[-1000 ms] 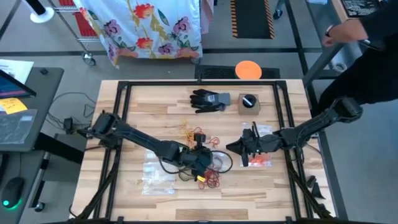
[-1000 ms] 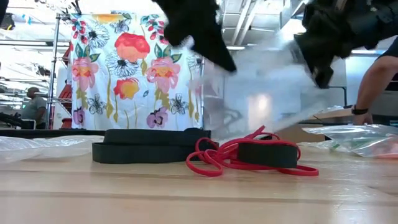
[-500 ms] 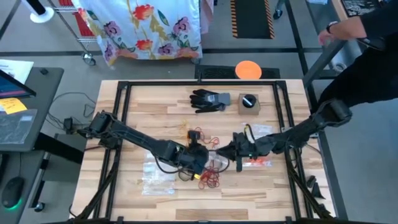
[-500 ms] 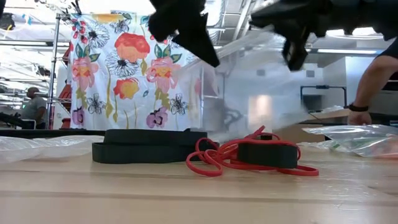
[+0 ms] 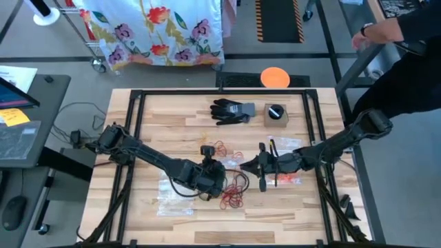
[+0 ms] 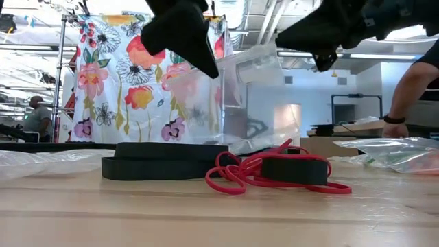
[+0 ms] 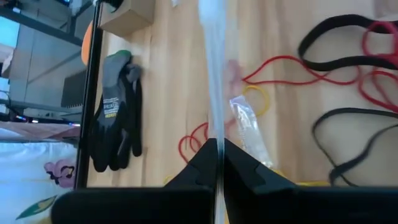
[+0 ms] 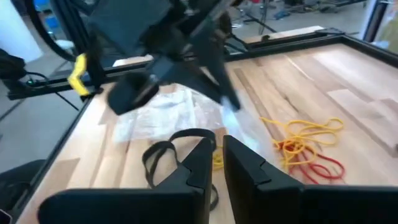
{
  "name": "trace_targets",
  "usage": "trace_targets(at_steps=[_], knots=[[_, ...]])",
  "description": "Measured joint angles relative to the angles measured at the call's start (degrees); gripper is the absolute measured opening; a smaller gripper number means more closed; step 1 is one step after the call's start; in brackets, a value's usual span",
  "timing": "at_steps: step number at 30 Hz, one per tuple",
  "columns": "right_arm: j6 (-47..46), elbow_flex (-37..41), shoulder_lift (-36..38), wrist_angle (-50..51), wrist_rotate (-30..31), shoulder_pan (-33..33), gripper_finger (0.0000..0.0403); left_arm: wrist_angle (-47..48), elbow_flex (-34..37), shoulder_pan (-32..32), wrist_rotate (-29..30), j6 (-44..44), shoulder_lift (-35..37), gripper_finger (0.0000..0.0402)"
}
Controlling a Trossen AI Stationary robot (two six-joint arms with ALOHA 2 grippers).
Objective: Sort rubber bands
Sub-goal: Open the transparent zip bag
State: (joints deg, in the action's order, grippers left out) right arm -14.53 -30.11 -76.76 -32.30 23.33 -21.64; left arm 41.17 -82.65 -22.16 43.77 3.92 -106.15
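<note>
Rubber bands: many; one glove.

floral cloth, grey floor, ceiling lights

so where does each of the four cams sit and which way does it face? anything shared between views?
High: overhead, straight down on the table; both arms in frame, left gripper and right gripper meeting mid-table.
Low: tabletop height, level toward the room; both arms enter from above, the left one holding a clear bag.
Left wrist: faces forward past its own shut fingers, pinching the bag edge.
Right wrist: faces forward past its own fingers toward the left arm.
Shared: black glove in the high and left wrist views; red bands in the low and high views.
</note>
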Motion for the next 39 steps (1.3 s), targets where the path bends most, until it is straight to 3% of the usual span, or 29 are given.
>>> trace_targets(at_steps=[6, 17, 23, 27, 31, 39], knots=[[5.99, -0.04, -0.32, 0.59, -0.73, -1.14, 0.0067, -0.11, 0.0, -1.09, -2.26, 0.44, 0.0, 0.0002], [7.07, -0.04, -0.39, 0.14, 0.85, -1.09, 0.0217, -1.15, 0.0, -0.98, -2.41, 1.13, 0.0, 0.0002], [7.05, -0.04, -0.39, 0.16, 0.79, -0.83, 0.0239, -3.3, 0.0, -0.95, -2.5, -0.62, 0.0, 0.0002], [7.03, -0.02, -0.39, 0.19, 0.45, -0.86, 0.0232, -5.33, 0.0, -0.95, -2.5, -2.05, 0.0, 0.0002], [6.92, -0.02, -0.39, 0.77, 0.47, -0.84, 0.02, -6.01, 0.0, -0.95, -2.52, -2.4, 0.0, 0.0002], [6.94, 0.0, -0.39, 1.97, 0.47, -0.84, 0.0051, -5.99, 0.0, -0.95, -2.5, -2.62, 0.0, 0.0002]])
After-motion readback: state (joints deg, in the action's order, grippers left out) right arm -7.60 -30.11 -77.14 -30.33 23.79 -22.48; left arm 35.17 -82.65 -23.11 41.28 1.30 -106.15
